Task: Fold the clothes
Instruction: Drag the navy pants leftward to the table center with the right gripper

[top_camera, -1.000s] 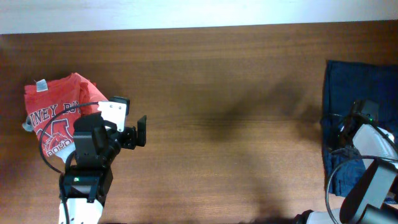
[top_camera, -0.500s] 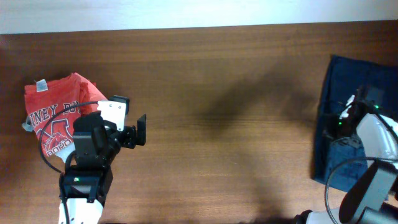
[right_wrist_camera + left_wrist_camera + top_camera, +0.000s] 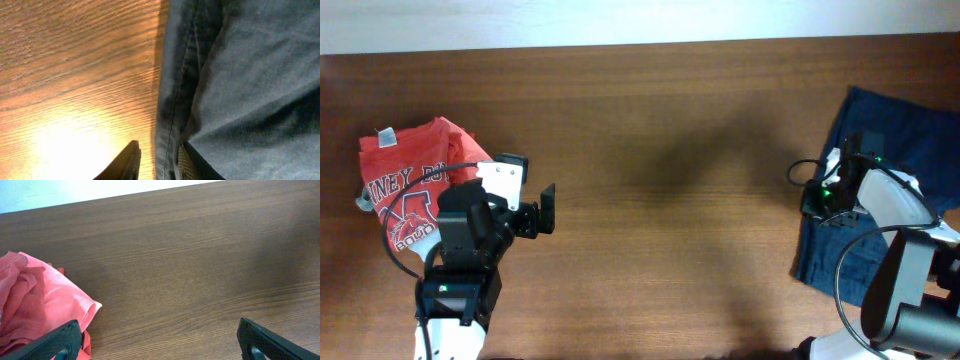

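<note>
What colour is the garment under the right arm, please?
The soft fabric garment is plain dark navy blue, clearest in the overhead view.

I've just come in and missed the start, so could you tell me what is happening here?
The right gripper is letting go of the left edge of the navy garment at the right side of the table, apparently as part of folding it. The left gripper hangs open beside the red T-shirt, holding nothing.

A red T-shirt (image 3: 408,165) with white lettering lies crumpled at the left of the brown wooden table (image 3: 670,130); a small white tag (image 3: 386,137) shows at its far corner; a pale strip (image 3: 620,20) borders the table's far edge.
</note>
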You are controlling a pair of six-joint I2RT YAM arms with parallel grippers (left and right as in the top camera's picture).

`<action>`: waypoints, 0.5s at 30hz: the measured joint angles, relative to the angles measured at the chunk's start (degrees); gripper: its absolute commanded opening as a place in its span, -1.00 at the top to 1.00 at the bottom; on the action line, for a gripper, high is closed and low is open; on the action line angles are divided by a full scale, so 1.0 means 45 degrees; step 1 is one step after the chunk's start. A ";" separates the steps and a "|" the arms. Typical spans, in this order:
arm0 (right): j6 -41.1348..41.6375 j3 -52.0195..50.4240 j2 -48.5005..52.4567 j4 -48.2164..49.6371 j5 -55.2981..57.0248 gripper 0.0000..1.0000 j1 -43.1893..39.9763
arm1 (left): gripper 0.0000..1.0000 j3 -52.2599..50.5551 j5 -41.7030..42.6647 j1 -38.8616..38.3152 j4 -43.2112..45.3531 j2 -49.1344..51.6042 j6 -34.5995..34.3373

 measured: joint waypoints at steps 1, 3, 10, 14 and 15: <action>-0.0039 0.0010 0.0000 -0.0107 -0.0005 0.38 -0.0005 | -0.98 0.0000 0.0000 0.0000 0.0005 0.0000 0.0000; -0.0272 0.0223 -0.0010 -0.0695 -0.0068 0.39 -0.0005 | -0.99 0.0000 0.0000 0.0000 0.0078 0.0000 0.0000; -0.0651 0.2239 -0.0996 -0.2652 -0.0015 0.38 -0.0398 | -0.99 0.0000 0.0000 0.0000 0.1064 0.0000 0.0000; -0.0262 0.2880 -0.1991 -0.2846 0.0631 0.38 -0.1511 | -0.98 0.0000 0.0000 0.0000 0.1146 0.0000 0.0000; -0.0063 0.2900 -0.2069 -0.2905 0.0835 0.38 -0.1885 | -0.98 0.0000 0.0005 0.0000 0.1146 0.0000 0.0000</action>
